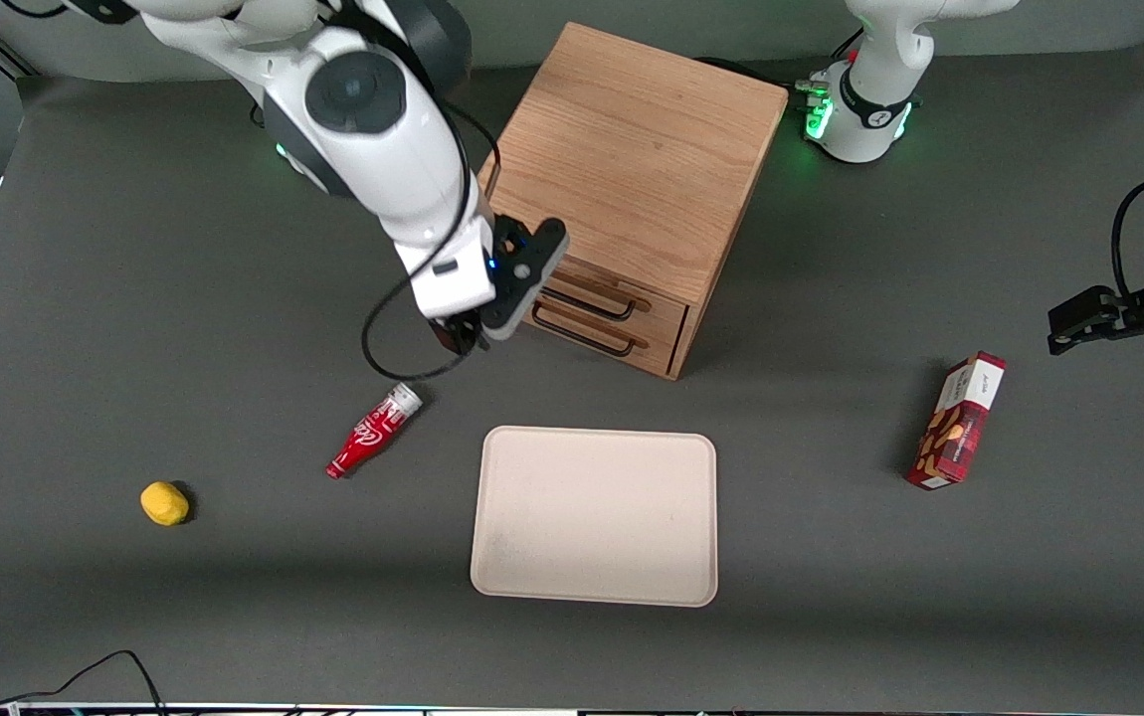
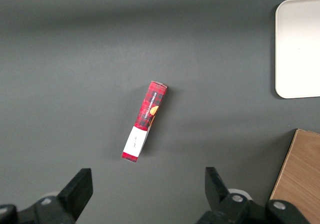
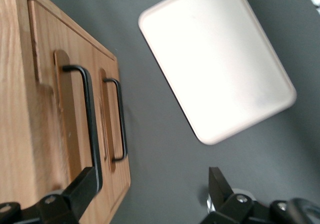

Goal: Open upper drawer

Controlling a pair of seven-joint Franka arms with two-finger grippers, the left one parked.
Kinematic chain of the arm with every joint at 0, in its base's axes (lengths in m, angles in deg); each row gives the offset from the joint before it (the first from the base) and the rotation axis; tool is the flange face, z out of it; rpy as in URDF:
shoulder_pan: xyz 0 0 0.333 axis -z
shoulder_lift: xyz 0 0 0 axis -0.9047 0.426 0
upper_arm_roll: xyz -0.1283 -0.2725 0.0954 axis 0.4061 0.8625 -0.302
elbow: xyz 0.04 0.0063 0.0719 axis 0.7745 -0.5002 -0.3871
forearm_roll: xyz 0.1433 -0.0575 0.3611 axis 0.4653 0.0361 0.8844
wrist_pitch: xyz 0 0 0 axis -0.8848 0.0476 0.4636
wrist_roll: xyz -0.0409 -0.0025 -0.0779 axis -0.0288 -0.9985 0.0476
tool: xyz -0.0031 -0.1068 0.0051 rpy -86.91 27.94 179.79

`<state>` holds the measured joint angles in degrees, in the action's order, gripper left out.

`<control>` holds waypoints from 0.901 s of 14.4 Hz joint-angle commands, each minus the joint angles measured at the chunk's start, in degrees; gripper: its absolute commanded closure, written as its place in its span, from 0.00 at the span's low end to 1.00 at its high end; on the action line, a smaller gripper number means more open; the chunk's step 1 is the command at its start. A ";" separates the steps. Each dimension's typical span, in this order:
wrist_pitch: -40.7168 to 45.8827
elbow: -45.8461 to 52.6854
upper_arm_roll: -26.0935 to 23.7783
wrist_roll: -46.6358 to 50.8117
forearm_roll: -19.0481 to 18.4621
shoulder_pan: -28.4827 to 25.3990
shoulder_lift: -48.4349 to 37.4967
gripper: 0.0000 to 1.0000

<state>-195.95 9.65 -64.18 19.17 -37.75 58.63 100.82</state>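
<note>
While shut, upper drawer (image 1: 604, 298) adjoins open hand (image 1: 465, 336).

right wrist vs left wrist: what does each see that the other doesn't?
Only the right wrist view shows the upper drawer and lower drawer, both shut, with their black handles, and the open gripper in front of them. Only the left wrist view shows the red box lying on the table. Both show the tray and part of the cabinet.

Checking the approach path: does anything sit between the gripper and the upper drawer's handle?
Nothing does. In the right wrist view the open gripper hangs in front of the cabinet, one fingertip already beside the upper drawer handle; only bare air between.
</note>
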 commanded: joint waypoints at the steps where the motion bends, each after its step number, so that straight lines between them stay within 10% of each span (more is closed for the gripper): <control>1: -1.12 3.21 -0.92 -7.19 5.68 1.14 5.52 0.00; 7: -1.30 1.99 -0.92 -7.56 14.21 0.79 8.34 0.00; 13: -6.91 -2.49 -0.65 -8.08 13.69 0.71 8.69 0.00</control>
<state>-199.86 8.78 -64.74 12.51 -25.00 59.22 109.08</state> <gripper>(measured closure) 0.000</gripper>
